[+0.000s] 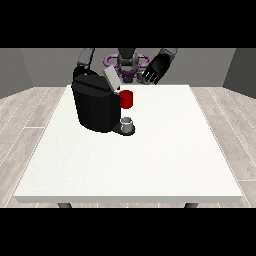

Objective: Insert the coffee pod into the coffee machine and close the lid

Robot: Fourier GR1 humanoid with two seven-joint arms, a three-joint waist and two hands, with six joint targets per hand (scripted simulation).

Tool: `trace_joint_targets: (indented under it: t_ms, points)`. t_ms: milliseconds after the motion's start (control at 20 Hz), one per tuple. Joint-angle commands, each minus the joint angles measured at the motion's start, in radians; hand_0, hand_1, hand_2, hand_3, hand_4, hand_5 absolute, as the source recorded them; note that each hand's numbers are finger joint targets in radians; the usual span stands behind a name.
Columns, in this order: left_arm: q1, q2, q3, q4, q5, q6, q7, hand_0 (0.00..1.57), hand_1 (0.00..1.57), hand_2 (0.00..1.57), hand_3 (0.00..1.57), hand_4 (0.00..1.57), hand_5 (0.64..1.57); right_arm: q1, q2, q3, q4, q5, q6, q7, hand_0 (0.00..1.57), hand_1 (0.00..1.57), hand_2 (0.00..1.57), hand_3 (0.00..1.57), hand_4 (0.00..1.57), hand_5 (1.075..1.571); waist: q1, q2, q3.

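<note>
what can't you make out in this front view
- Hand at the view's left: hidden behind the coffee machine; only part of it shows.
- Grey thing at the machine's base: too small to tell if it is the pod.
- Table legs: cut off by the picture's bottom edge.

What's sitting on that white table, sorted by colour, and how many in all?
Black: 1, the boxy black coffee machine with its grey lid raised.
Red: 1, a red thing at the machine.
Grey: 1, a small grey cup-shaped thing on the machine's base.
Total: 3.

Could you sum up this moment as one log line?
machine: lid up | grey thing: at machine base | hand at view's right: raised, holds nothing
</note>
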Motion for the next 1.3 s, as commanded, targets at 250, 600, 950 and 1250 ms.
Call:
trace_joint_targets:
  t_ms: [250,600,950,1250]
  points:
    - [-0.184,0.054,0.128,0.034,0.058,-0.037,0.106,1.2,1.2,1.24,1.26,0.49,1.571,-0.093,-0.033,-0.019,-0.068,-0.014,0.019,0.067,0.0,0.0,0.0,0.0,0.0,1.571,-0.092,0.075,-0.0003]
    - [-0.261,0.087,0.102,0.021,0.033,-0.086,0.089,1.23,1.23,1.28,1.25,0.48,1.571,-0.127,-0.039,-0.068,-0.028,-0.035,-0.004,0.005,0.0,0.0,0.0,0.0,0.0,1.571,-0.074,0.149,0.0004]
    - [-0.287,0.111,0.134,0.074,0.031,-0.047,0.072,1.26,1.26,1.3,1.24,0.49,1.571,-0.156,-0.019,-0.024,-0.087,-0.008,-0.014,0.056,0.0,0.0,0.0,0.0,0.1,1.571,-0.128,0.2,-0.0001]
    - [-0.301,0.057,0.098,0.07,0.005,-0.041,0.096,1.17,1.17,1.24,1.22,0.46,1.571,-0.197,-0.034,-0.066,-0.043,-0.021,-0.029,0.055,0.0,0.0,0.0,0.0,0.19,1.571,-0.114,0.217,0.0002]
